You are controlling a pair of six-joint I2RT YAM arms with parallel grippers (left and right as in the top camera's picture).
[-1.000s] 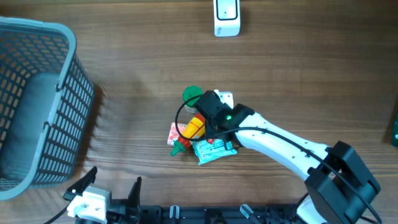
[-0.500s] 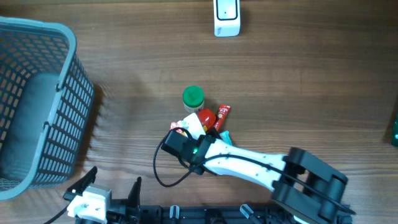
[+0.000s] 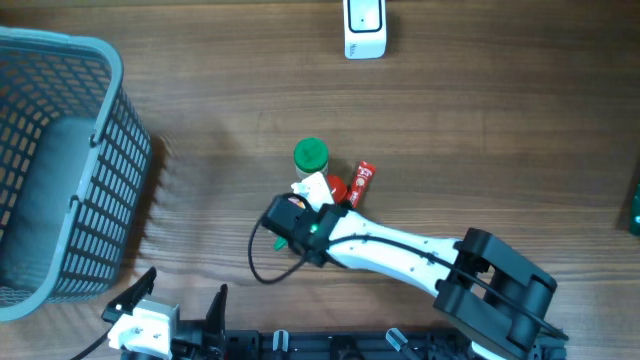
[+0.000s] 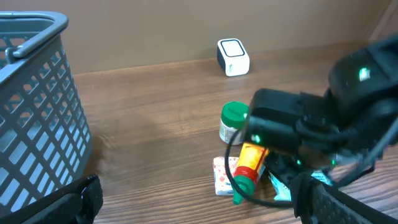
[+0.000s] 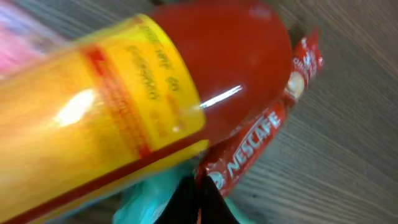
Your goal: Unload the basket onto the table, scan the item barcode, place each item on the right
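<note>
Sauce bottle (image 4: 252, 165) lies mid-worktop (image 3: 480, 120) beside jar (image 3: 311, 155), sachet (image 3: 362, 182), packet (image 4: 221, 177) — right claw (image 3: 315, 200) clenched over it, mostly hiding it from above. Left claw (image 3: 186, 282) wide open. Arm (image 3: 400, 255) has swung leftward since earlier — jar's fully uncovered.

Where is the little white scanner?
In the overhead view the white scanner sits at the table's far edge, slightly right of the middle. It stands alone, well beyond the green-lidded jar.

The brown wooden desk (image 3: 480, 130) with dark streaks spreads out all around the right claw (image 3: 312, 200). Far behind the claw, a plain tan wall (image 4: 124, 31) stands up.
</note>
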